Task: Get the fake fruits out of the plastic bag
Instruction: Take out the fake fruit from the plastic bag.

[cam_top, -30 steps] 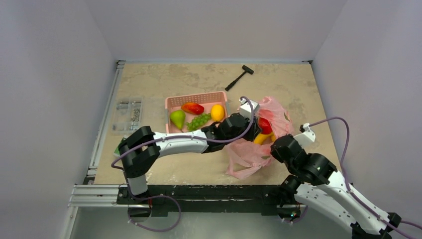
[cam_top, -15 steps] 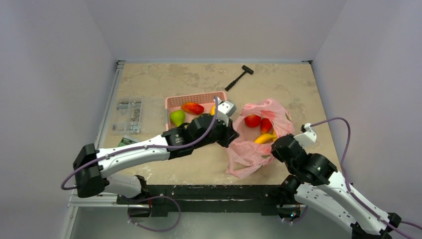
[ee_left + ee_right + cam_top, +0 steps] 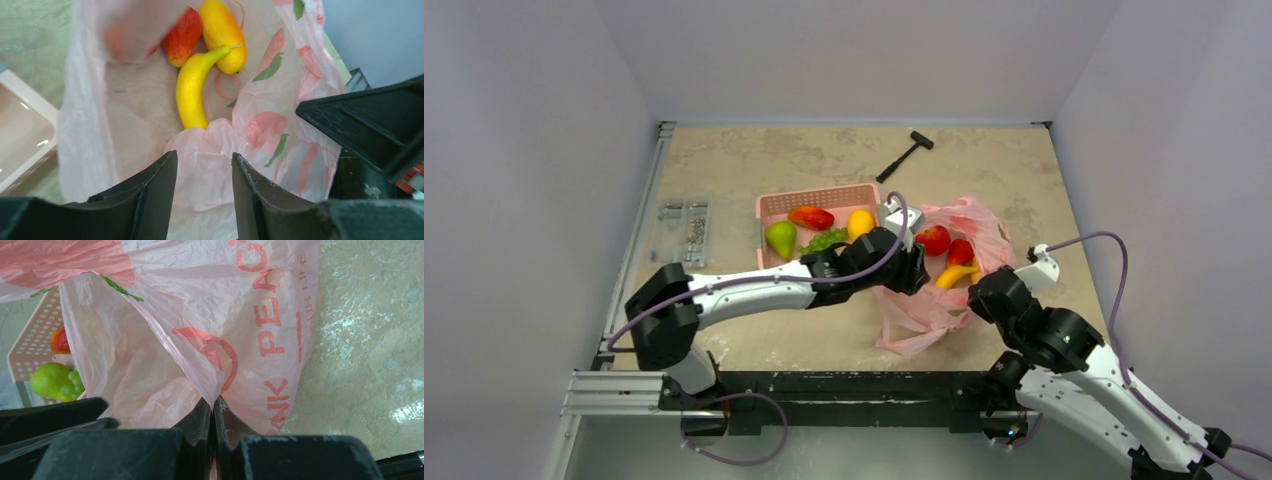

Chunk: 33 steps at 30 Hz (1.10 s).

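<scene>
At the left of the top view a clear parts box [image 3: 682,232] lies on the surface [image 3: 754,160]. The left arm rises from its base at lower left, bends at a raised elbow and stretches its white forearm rightward, past the pink basket [image 3: 819,198] that holds a green pear [image 3: 780,238] and a grape bunch [image 3: 824,240]. Its wrist ends at the left lip of the plastic bag [image 3: 924,320], which lies at centre right. The left pincer [image 3: 202,160] is hidden under the wrist from above. Its own camera shows the jaws parted partway with nothing between them, poised over crumpled pink film at the bag's mouth.

From above, the bag shows a red apple [image 3: 934,240], a second red fruit [image 3: 960,252] and the banana [image 3: 954,275]. The left wrist view looks into the bag. There the banana [image 3: 192,85] curves up the middle, its tip touching an orange-yellow oval fruit [image 3: 222,27], with a red-orange fruit [image 3: 182,35] just left of it. The top view does not show the oval fruit apart from the banana.

A black hammer [image 3: 905,155] lies above the bag, well apart. The right arm climbs from the lower right corner toward the bag's right edge. Only its wrist view shows the right pincer [image 3: 212,407] closed tight on a fold of the bag's printed film.
</scene>
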Motion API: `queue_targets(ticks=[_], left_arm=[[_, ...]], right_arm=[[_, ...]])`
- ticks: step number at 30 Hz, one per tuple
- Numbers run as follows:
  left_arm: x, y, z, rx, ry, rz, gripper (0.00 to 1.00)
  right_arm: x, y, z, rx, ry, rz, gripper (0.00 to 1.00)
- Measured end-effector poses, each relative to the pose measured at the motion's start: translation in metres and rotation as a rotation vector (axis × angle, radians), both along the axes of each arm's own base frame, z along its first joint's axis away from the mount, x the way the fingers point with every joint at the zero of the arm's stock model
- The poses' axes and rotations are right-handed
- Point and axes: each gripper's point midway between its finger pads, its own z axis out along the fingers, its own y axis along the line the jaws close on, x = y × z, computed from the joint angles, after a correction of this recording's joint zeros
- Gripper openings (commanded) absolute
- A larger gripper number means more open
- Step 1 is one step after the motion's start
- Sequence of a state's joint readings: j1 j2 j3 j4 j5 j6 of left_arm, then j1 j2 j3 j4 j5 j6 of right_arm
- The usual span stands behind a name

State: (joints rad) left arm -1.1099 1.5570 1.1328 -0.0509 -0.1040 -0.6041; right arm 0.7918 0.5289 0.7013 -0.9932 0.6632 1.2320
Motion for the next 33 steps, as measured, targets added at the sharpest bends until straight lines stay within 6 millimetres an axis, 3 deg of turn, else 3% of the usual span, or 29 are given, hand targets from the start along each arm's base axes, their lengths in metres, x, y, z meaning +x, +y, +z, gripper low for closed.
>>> queue_targets(ticks=[5,8,12,17,21,25,29,33], left_arm=[[-0.007,-0.033,-0.027,0.034,-0.003,-0.003,0.55],[-0.018,-0.046,-0.027,0.017,-0.009,-0.035,0.55],[-0.019,-0.059,-0.027,-0.016,-0.008,-0.054,0.54],[-0.017,-0.076,-0.060,-0.007,0.022,-0.081,0.52],[-0.019,-0.078,-0.103,0.071,0.064,-0.093,0.50],[-0.026,-0.066,-0.128,0.123,0.081,-0.091,0.51],[-0.032,-0.055,-0.144,0.164,0.091,-0.089,0.52],[-0.032,-0.054,-0.145,0.168,0.089,-0.085,0.53]], right_arm=[[0.001,0.000,0.010,-0.001,-0.014,0.012,0.00],[0.000,0.003,0.013,-0.008,-0.008,0.036,0.00],[0.001,0.007,0.026,-0.025,-0.007,0.071,0.00],[-0.002,0.004,0.039,-0.011,-0.010,0.063,0.00],[-0.016,-0.009,0.021,-0.033,0.075,0.009,0.00],[-0.027,-0.014,-0.011,-0.048,0.177,-0.039,0.03],[-0.028,-0.012,-0.043,-0.080,0.258,-0.090,0.17],[-0.028,-0.013,-0.073,-0.093,0.298,-0.151,0.51]])
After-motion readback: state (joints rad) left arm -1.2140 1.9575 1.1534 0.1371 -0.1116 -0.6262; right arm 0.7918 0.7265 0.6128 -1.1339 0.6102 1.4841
